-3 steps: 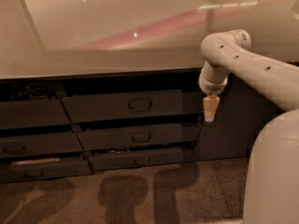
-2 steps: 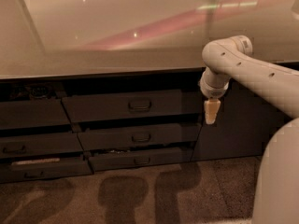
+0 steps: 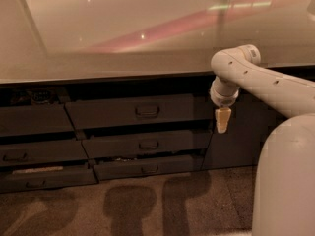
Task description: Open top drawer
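The top drawer (image 3: pixel 113 113) is the widest dark grey front just under the counter, with a small rectangular handle (image 3: pixel 147 111) at its centre. A dark gap shows above its front. My gripper (image 3: pixel 222 122) hangs pointing down off the drawer's right end, about level with the front and well to the right of the handle. Its pale fingers are spread open and hold nothing. It touches neither the handle nor the drawer front.
Two narrower drawer fronts (image 3: pixel 142 144) (image 3: pixel 147 168) sit below the top drawer. Another stack of drawers (image 3: pixel 34 150) is at the left. A dark cabinet panel (image 3: pixel 238 141) stands behind the gripper. The glossy countertop (image 3: pixel 123 43) overhangs everything, and my white body (image 3: pixel 288 181) fills the lower right.
The gripper has drifted slightly down and to the right. The drawers have not moved.
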Controlling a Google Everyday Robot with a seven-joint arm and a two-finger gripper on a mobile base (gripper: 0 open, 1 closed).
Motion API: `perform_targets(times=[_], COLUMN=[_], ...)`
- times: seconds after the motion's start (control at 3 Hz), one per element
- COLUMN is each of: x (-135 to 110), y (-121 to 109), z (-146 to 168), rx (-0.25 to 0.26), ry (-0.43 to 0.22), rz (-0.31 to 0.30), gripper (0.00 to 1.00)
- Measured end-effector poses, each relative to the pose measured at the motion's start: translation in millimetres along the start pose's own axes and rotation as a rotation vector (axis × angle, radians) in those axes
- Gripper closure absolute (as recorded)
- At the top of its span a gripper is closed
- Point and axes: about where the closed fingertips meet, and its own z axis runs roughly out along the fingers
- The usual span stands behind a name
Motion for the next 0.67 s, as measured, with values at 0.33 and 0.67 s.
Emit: perform_targets(times=[0.33, 0.67], x=[-29.3, -29.3], y=[1.0, 1.0], z=[13.6, 13.6], rx=[-0.022, -0.022], ry=[0.084, 0.084], rz=[-0.085, -0.085], gripper=[0.00, 0.00])
